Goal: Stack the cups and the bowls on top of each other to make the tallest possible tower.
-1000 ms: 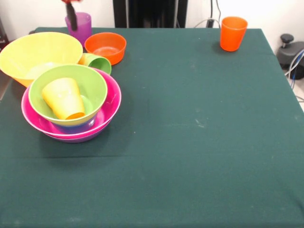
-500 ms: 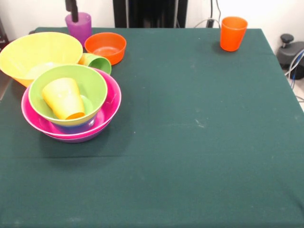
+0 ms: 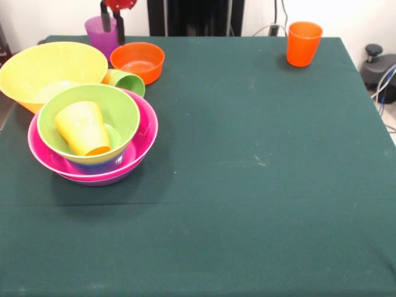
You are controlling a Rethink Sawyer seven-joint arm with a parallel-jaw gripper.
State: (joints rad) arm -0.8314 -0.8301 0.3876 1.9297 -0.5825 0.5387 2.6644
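End effector (image 3: pixel 112 23) shifted right; glossy purple cup (image 3: pixel 99 32) upright.

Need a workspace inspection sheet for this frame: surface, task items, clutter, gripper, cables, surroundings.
Surface: green tablecloth, faint pale marks near the middle.
Tower: light green bowl holding a tipped yellow-orange cup, nested over a blue bowl, pink bowl and purple bowl.
Loose items: yellow bowl; orange bowl; light green cup on its side; purple cup upright; orange cup upright at the far corner.
Clutter: nothing seen.
Gripper: gripper open, one finger over the purple cup.
Cables: cables off the table's edge.
Surroundings: dark device beside the table.
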